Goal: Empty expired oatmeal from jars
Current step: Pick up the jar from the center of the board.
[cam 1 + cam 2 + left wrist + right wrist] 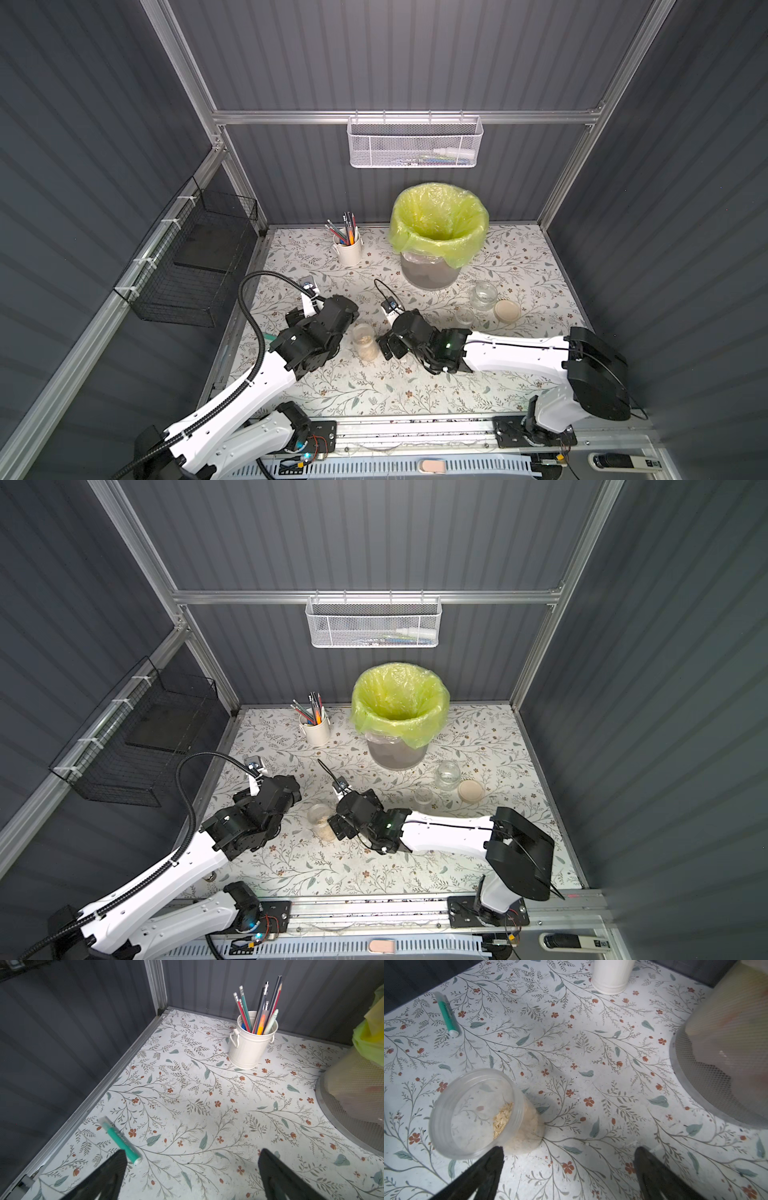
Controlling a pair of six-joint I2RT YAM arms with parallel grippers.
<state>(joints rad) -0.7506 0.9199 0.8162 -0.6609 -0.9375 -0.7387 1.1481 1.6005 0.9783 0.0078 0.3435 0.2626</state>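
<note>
Black right gripper point(569, 1149): jaws wide apart, gripping nothing; we've got the oatmeal jar point(483, 1113) just off one finger point(485, 1167), not between them.
Left gripper point(192, 1153): jaws spread as well, only bare table point(187, 1105) under them, so nothing held on that side.
Oatmeal jar: upright, lid off, on the robot's side of the bin point(430, 272), sitting between our two grippers in both top views.
Oatmeal point(502, 1120): small tan heap at the bottom of that jar.
Other jars: squat jar point(484, 296) and small jar point(464, 316) off to the bin's right, both look empty to us, beige lid point(507, 311) lying just beside them.
Jar body: we reckon the grab is the step in hand, so shift the right gripper sideways until the jar sits centred between the fingers, then close on the body under the threads, not the rim.
Bin's bag point(440, 208): carry it upright till it's right over the bag, then tip, or we'll be sweeping flakes off the table.
</note>
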